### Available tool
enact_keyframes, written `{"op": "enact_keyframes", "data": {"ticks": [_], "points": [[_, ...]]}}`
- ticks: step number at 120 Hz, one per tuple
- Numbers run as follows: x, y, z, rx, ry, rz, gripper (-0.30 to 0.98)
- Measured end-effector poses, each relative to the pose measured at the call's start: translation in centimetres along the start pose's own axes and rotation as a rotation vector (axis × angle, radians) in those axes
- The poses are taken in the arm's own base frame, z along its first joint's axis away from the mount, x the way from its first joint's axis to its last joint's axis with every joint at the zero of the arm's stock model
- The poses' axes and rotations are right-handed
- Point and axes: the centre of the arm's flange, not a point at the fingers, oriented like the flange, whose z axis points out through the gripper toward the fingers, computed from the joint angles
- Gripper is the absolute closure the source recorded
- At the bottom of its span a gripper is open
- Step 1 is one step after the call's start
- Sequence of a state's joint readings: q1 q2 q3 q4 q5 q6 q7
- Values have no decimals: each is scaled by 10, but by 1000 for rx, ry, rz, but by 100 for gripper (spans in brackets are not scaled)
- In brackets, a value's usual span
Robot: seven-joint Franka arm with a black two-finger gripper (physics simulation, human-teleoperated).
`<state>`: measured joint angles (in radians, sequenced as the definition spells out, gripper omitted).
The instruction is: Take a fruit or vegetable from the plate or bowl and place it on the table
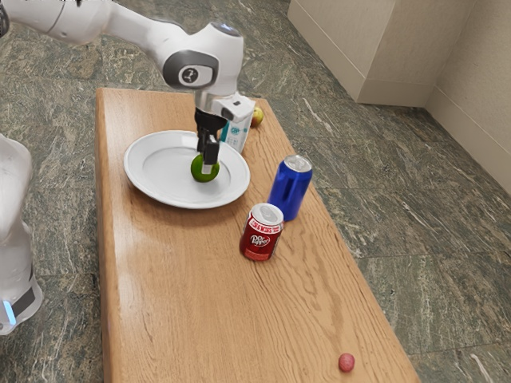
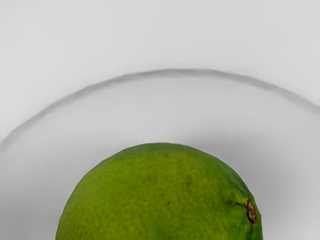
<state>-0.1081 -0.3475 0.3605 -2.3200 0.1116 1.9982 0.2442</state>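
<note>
My gripper (image 1: 207, 163) is down over the white plate (image 1: 145, 171) in the exterior view, right at a green lime (image 1: 198, 172) and overlapping part of it. Whether it grips the lime cannot be made out. The lime appears within the plate's inner area; its underside contact is hard to judge. From the wrist camera, the lime (image 2: 160, 200) looms large just under my hand, its brown stem spot showing, against the white plate (image 2: 165, 110) with its curved inner ridge.
Beyond the plate stand a white-and-teal carton (image 1: 235, 134) and a yellowish fruit (image 1: 257, 117). A blue can (image 1: 289, 188) and a red Dr Pepper can (image 1: 261, 233) stand beside the plate. A small red ball-like item (image 1: 346, 362) lies on the wooden table (image 1: 200, 311).
</note>
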Motion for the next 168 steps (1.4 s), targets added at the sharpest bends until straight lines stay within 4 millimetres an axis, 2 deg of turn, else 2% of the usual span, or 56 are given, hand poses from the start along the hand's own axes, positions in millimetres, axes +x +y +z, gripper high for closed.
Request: {"op": "enact_keyframes", "data": {"ticks": [21,54,71,80,87,94,104,110,118,127,135,139,143,150,157,164,168], "points": [[-3,-1,18,-17,-1,-5,0],[0,0,29,-15,45,3,0],[1,-3,28,-15,64,-4,26],[1,-3,27,-8,68,-5,32],[3,2,18,0,77,3,35],[9,29,-12,27,94,45,38],[13,87,-56,59,96,115,39],[5,113,-69,60,72,131,41],[-6,148,-75,61,26,148,42],[-16,196,-73,67,-27,183,44],[-27,246,-65,79,-71,222,45],[-32,270,-58,91,-90,239,45],[-31,285,-46,98,-113,242,46],[-16,298,-22,99,-149,227,47],[-2,301,-5,93,-166,199,48],[7,298,2,86,-161,167,48],[9,299,4,83,-155,156,40]]}}
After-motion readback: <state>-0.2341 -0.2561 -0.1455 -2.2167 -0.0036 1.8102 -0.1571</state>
